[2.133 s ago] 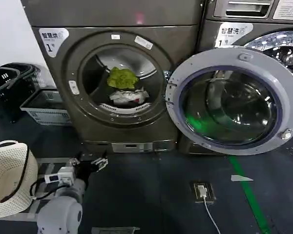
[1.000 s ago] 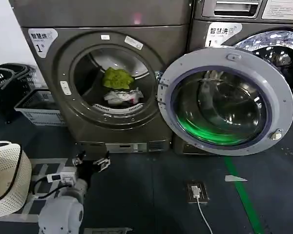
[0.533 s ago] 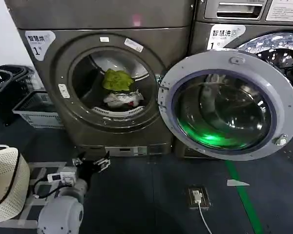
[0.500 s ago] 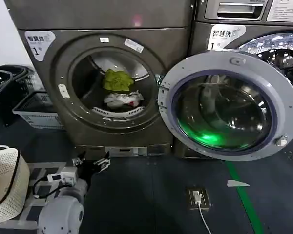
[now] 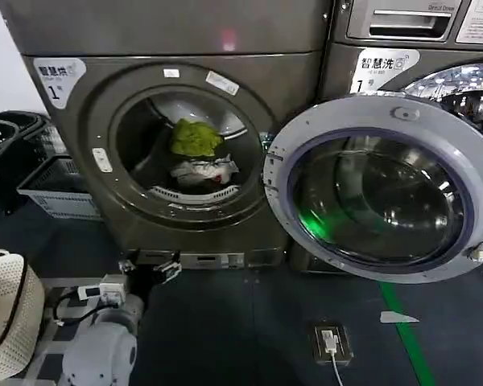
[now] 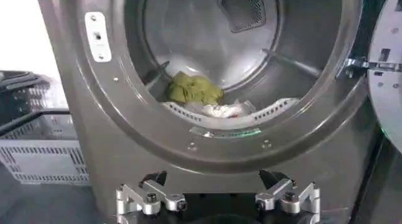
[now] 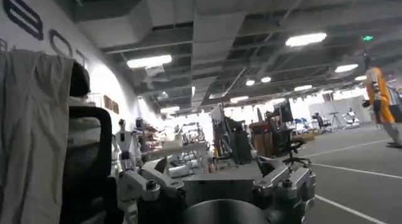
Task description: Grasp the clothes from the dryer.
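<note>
Two clothes (image 5: 195, 153) in dryer (image 5: 88, 205), left end effector (image 5: 150, 267) open

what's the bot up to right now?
Lining up on the dryer, whose door is swung open. The clothes, a yellow-green piece on a white printed one, lie untouched in the drum. The left gripper sits low in front of the port, jaws open and empty. The right gripper points off into the room, also open.
</note>
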Motion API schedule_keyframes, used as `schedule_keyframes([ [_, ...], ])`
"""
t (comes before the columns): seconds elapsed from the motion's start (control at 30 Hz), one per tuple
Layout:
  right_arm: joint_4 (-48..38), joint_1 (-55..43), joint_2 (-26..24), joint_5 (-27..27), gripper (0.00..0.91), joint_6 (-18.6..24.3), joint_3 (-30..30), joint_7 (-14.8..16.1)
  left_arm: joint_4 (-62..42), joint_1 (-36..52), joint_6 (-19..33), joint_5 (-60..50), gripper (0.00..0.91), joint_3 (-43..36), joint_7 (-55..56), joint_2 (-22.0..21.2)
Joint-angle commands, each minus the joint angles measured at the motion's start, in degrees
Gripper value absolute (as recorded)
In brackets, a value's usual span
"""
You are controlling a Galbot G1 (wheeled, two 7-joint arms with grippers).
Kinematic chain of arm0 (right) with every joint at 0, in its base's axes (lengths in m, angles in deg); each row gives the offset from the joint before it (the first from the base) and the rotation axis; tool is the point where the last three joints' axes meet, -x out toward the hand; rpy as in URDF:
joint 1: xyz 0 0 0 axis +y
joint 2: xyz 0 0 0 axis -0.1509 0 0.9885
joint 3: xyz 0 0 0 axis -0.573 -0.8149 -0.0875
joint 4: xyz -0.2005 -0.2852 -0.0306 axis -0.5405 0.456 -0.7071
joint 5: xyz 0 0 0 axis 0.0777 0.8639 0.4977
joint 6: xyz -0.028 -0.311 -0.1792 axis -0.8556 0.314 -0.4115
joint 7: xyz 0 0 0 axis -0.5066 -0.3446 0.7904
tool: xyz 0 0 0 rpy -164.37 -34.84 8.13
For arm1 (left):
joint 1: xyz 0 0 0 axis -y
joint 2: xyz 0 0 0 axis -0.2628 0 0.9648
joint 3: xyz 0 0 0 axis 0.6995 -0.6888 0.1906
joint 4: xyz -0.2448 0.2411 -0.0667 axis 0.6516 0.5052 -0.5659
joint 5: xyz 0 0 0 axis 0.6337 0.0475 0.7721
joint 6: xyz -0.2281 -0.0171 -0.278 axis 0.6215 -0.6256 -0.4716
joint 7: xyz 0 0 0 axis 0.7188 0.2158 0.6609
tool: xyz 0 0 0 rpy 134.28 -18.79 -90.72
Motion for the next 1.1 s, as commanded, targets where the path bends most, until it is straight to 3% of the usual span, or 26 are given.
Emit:
schedule_keyframes([
  [0.03,0.04,0.00,-0.06,0.00,0.907,0.02,-0.02,-0.05,-0.17,-0.07,-2.81,-0.07,0.907,0.13,0.07,-0.01],
  [1.1,0.28,-0.22,0.21,0.00,0.907,0.11,-0.61,-0.09,-0.35,0.56,-2.81,-0.27,0.907,0.06,1.15,0.16],
])
